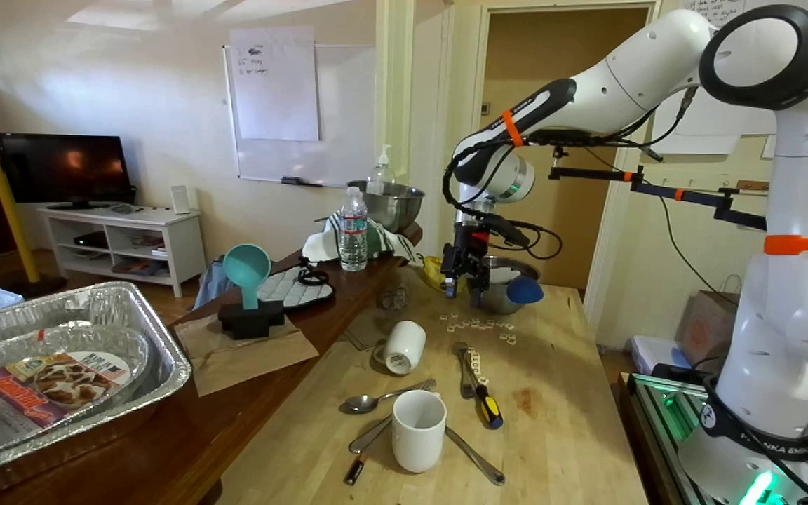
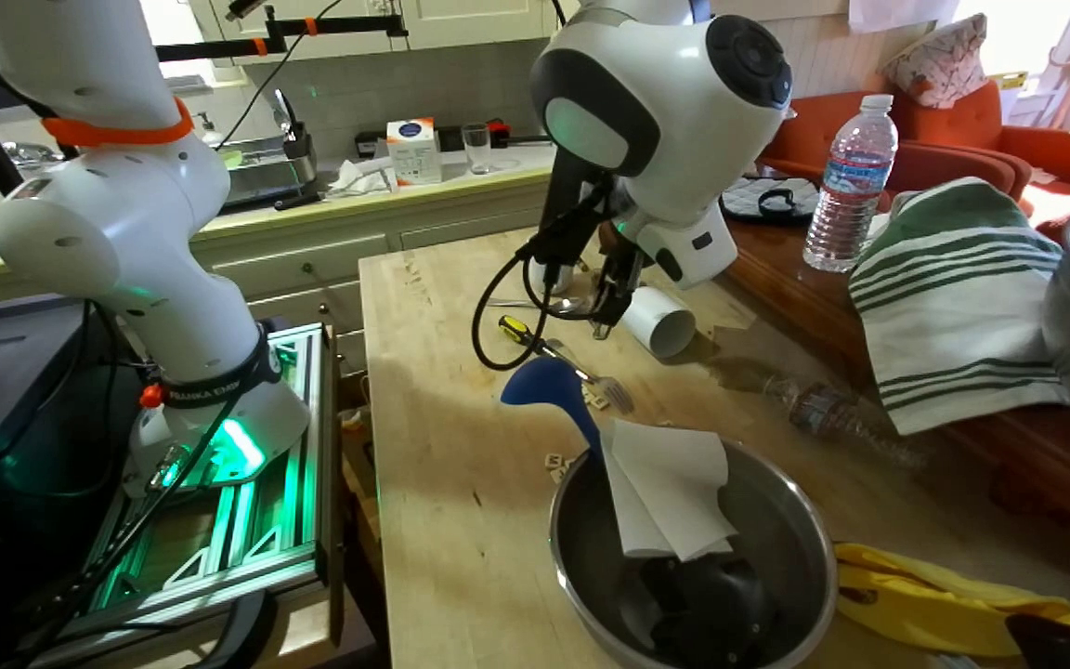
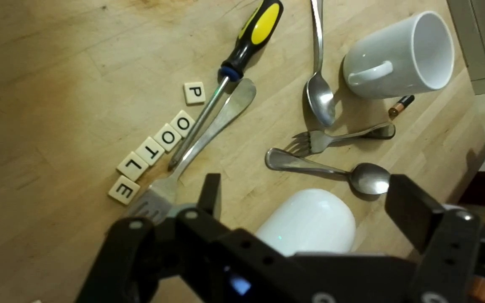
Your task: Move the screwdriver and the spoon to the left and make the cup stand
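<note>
Jaws spread wide, nothing held, up above the counter [image 3: 49, 139]! Closest in the wrist view, framed between them and partly hidden by my own frame: the cup [image 3: 312, 223], lying on its side. Standing it up is not yet done, then. I judge I'm lining up on it, though the screwdriver [image 3: 234, 67] might come first, and whether the leftward moves count as done I can't tell. For the cup, the next move calls for coming down, closing across its body, lifting, then tipping it onto its base.

Counting outward now! One cup. Two forks: one [image 3: 214, 127] close alongside that single screwdriver, another [image 3: 318, 141] between the spoons. Letter tiles [image 3: 150, 150], six near the screwdriver's shaft, others cut off at the edge, uncountable. Spoons, two: one [image 3: 362, 177] just beyond the cup, one [image 3: 320, 92] farther out, near the mug [image 3: 398, 57]. One mug, upright. And farthest, one battery [image 3: 400, 106], by its looks, just beside the mug.
</note>
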